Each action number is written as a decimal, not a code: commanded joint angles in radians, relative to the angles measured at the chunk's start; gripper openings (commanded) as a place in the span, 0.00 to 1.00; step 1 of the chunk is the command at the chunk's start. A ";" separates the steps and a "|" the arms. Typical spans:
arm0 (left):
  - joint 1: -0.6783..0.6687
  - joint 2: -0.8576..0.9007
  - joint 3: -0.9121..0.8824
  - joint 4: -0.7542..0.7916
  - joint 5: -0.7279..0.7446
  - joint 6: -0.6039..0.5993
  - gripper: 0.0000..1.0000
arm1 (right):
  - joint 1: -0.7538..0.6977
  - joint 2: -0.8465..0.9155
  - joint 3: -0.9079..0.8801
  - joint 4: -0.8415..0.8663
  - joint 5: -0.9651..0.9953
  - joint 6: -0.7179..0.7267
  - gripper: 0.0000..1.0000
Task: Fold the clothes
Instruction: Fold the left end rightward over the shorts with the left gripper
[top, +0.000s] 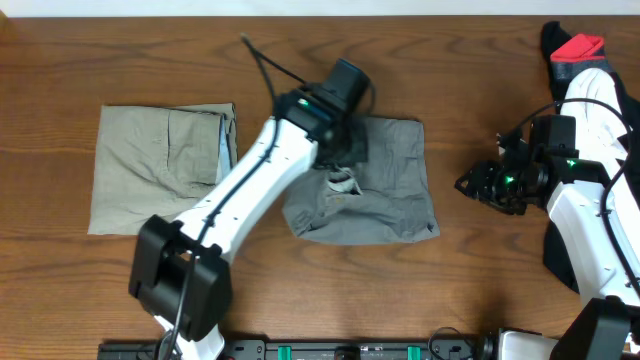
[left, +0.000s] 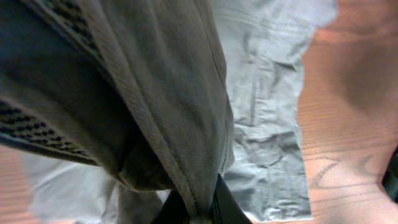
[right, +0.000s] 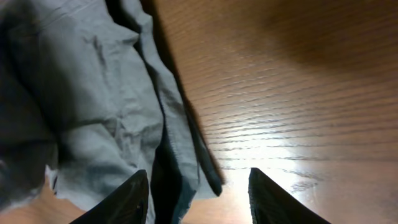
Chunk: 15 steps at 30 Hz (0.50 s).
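Note:
The mid-grey shorts (top: 385, 195) lie crumpled at the table's middle. My left gripper (top: 345, 140) is over their upper left part. In the left wrist view it (left: 199, 210) is shut on a seamed edge of the grey shorts (left: 180, 93), which hangs lifted before the camera. The khaki-beige shorts (top: 160, 165) lie folded flat at the left. My right gripper (top: 478, 186) is open and empty just right of the grey shorts. In the right wrist view its fingers (right: 199, 193) straddle the edge of the grey shorts (right: 81, 106) on the wood.
A red and black object (top: 578, 47) sits at the far right back by the right arm. A black rail (top: 350, 350) runs along the table's front edge. Bare wood table (top: 470, 80) lies between the grey shorts and the right arm.

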 joint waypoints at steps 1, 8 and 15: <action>-0.048 -0.006 0.019 0.025 -0.002 -0.037 0.06 | -0.003 -0.006 0.002 -0.001 0.041 0.022 0.50; -0.128 -0.006 0.019 0.032 0.020 -0.069 0.06 | -0.003 -0.006 0.002 -0.009 0.053 0.023 0.50; -0.179 0.010 0.019 0.031 0.014 -0.069 0.06 | -0.003 -0.006 0.002 -0.016 0.070 0.023 0.50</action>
